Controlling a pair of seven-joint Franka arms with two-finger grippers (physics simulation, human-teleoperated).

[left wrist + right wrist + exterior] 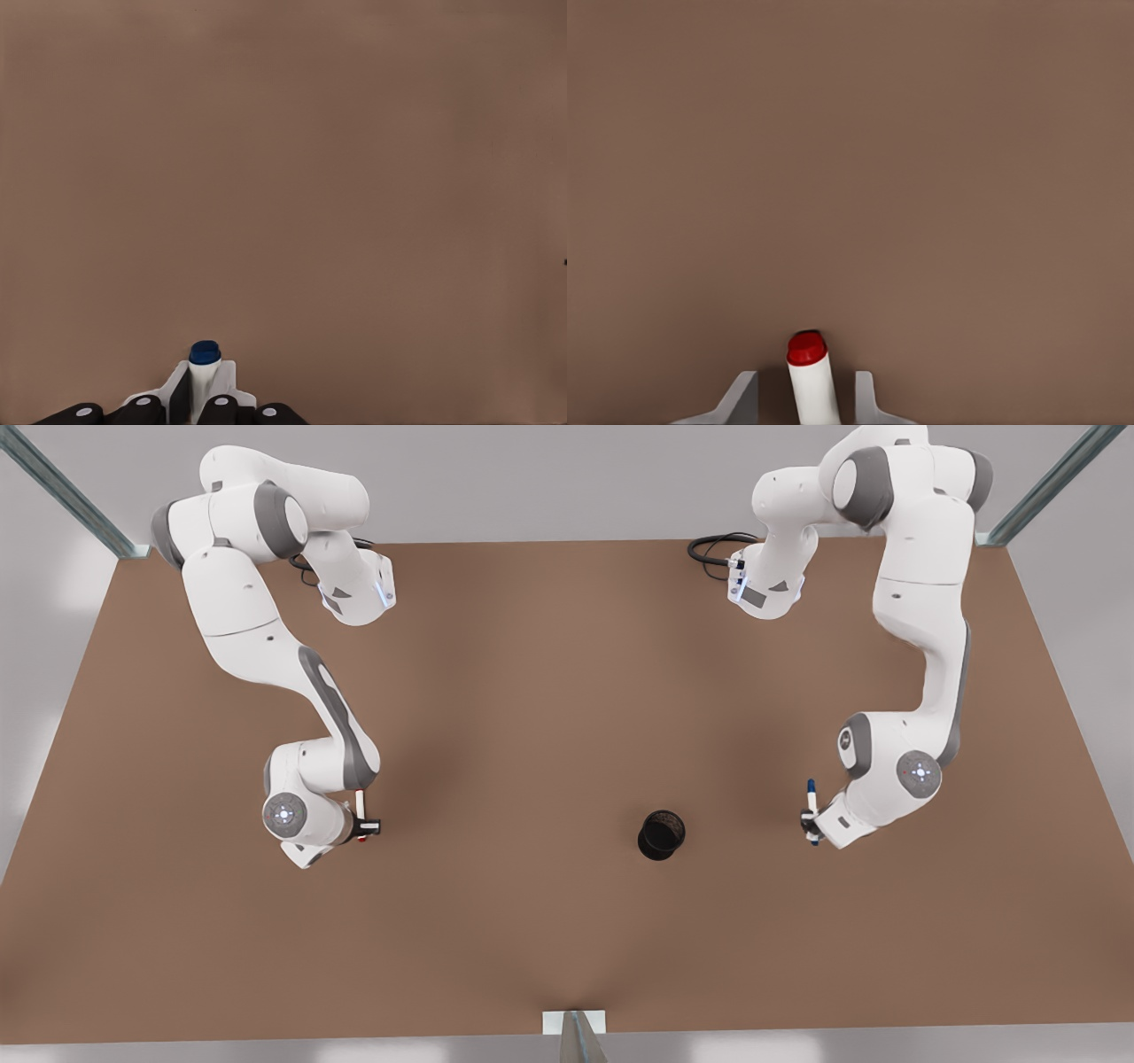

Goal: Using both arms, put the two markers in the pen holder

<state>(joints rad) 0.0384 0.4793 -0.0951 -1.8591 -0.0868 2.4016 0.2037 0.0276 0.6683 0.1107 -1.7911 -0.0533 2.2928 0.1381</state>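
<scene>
Here the left gripper (204, 403) clamps the blue marker (204, 367), the right gripper (806, 398) the red marker (811, 376).

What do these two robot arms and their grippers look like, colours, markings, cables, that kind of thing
Both arms are glossy white jointed links with grey joint covers and round caps bearing lit dot rings. Black cables loop at the bases. The left gripper and right gripper are black-bodied; the left wrist view shows white fingertips, the right wrist view pale grey ones.
</scene>
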